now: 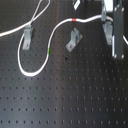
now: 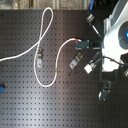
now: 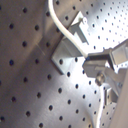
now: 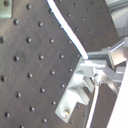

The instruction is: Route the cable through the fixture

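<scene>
The white cable [image 1: 52, 36] runs in from the first exterior view's left, past a small metal fixture [image 1: 27, 35], and loops down and back up. Its green mark [image 1: 48, 50] lies on the rising stretch and its red band [image 1: 75, 19] just before the gripper [image 1: 105, 22]. A second metal fixture [image 1: 74, 40] stands below the red band, and the cable passes beside it, not through it. In the second exterior view the gripper [image 2: 85, 44] is shut on the cable [image 2: 65, 47] right after the red band [image 2: 77, 40], above that fixture [image 2: 75, 61]. The second wrist view shows the cable [image 4: 70, 30] leading into the fingers [image 4: 97, 62], with the fixture [image 4: 75, 95] close beside them.
Everything sits on a black perforated board [image 1: 75, 95]. In the second exterior view, a dark part of the robot's hand juts out below its white body [image 2: 117, 40]. A blue object [image 2: 1, 88] lies at the second exterior view's left edge.
</scene>
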### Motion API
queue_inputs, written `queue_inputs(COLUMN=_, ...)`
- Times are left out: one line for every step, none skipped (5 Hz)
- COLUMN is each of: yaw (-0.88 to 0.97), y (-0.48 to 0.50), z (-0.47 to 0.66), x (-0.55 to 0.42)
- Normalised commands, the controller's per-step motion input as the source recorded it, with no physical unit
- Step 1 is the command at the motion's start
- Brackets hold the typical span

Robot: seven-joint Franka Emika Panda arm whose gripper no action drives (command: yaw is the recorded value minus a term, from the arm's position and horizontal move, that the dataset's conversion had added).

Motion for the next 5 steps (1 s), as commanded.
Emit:
queue_inputs(yaw=-0.05, y=0.0, z=0.06, x=-0.001)
queue_inputs(yaw=-0.09, y=0.458, z=0.17, x=-0.216)
queue_inputs(yaw=-0.08, y=0.388, z=0.12, x=-0.173)
queue_inputs(yaw=0.0, y=0.069, z=0.09, x=-0.001)
queue_inputs(yaw=-0.12, y=-0.002, z=0.64, x=-0.089)
